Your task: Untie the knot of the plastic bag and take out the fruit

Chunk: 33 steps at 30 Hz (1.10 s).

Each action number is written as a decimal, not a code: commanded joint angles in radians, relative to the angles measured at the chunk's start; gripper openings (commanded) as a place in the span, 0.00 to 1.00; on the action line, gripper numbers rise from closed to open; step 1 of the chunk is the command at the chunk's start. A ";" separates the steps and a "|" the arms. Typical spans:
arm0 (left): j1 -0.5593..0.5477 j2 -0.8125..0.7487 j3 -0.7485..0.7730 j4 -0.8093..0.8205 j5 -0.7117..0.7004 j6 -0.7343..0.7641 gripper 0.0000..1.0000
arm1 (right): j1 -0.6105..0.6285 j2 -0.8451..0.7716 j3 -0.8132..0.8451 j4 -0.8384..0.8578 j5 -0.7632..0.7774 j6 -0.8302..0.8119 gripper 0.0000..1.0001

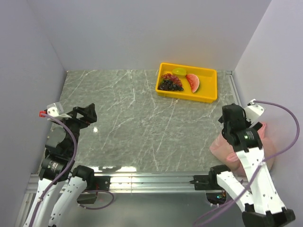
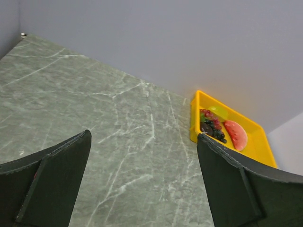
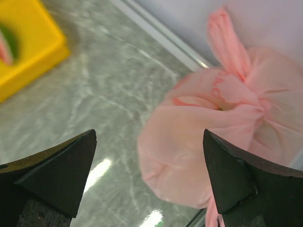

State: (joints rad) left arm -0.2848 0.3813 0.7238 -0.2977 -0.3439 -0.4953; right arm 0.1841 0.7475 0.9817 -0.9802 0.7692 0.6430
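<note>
The pink plastic bag (image 3: 203, 142) lies tied against the right wall, and in the top view the bag (image 1: 220, 146) is partly hidden by my right arm. Its knot (image 3: 251, 90) is a twisted bunch on top, with one handle end sticking up. No fruit shows through the plastic. My right gripper (image 3: 149, 135) hovers just above the bag's near side, open, touching nothing; from above, the right gripper (image 1: 230, 124) sits over the bag. My left gripper (image 2: 144, 135) is open over bare table at the left gripper (image 1: 89, 112) position on the far left.
A yellow tray (image 1: 189, 97) stands at the back right, holding a dark grape bunch (image 1: 170, 83), a watermelon slice (image 1: 192, 82) and a pale green piece (image 1: 179, 72). The tray (image 2: 195, 120) also shows ahead of the left gripper. Walls enclose the table on three sides.
</note>
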 commanded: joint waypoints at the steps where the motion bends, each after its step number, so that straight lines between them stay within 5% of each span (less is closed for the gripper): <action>1: -0.027 -0.027 -0.001 0.028 0.037 -0.014 0.99 | -0.083 0.035 0.043 -0.081 0.067 0.077 1.00; 7: -0.091 -0.056 -0.004 0.025 0.019 0.007 0.99 | -0.309 0.125 0.009 -0.049 -0.010 0.130 1.00; 11: -0.151 -0.079 -0.018 0.042 -0.012 0.041 0.99 | -0.547 0.180 -0.064 0.021 -0.265 0.104 1.00; 14: -0.192 -0.090 -0.029 0.046 -0.032 0.061 1.00 | -0.598 0.205 -0.135 0.055 -0.318 0.132 1.00; 17: -0.223 -0.090 -0.032 0.042 -0.047 0.063 0.99 | -0.615 0.230 -0.204 0.126 -0.389 0.150 0.80; 20: -0.226 -0.091 -0.032 0.040 -0.046 0.064 0.99 | -0.615 0.260 -0.227 0.164 -0.458 0.149 0.38; 21: -0.226 -0.091 -0.031 0.040 -0.049 0.064 0.99 | -0.611 0.260 -0.225 0.187 -0.473 0.120 0.09; 22: -0.226 -0.090 -0.032 0.039 -0.052 0.063 0.99 | -0.603 0.250 -0.222 0.202 -0.517 0.095 0.00; 26: -0.214 -0.073 -0.027 0.038 -0.023 0.066 0.99 | -0.410 0.213 -0.132 0.183 -0.446 0.047 0.00; 33: -0.175 -0.032 -0.032 0.071 0.092 0.072 0.99 | 0.079 0.194 -0.069 0.097 -0.426 0.295 0.00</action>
State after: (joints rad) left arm -0.4763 0.3279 0.6914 -0.2836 -0.3279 -0.4454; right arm 0.1314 0.9745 0.8818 -0.8597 0.3309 0.7952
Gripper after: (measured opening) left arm 0.995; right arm 0.010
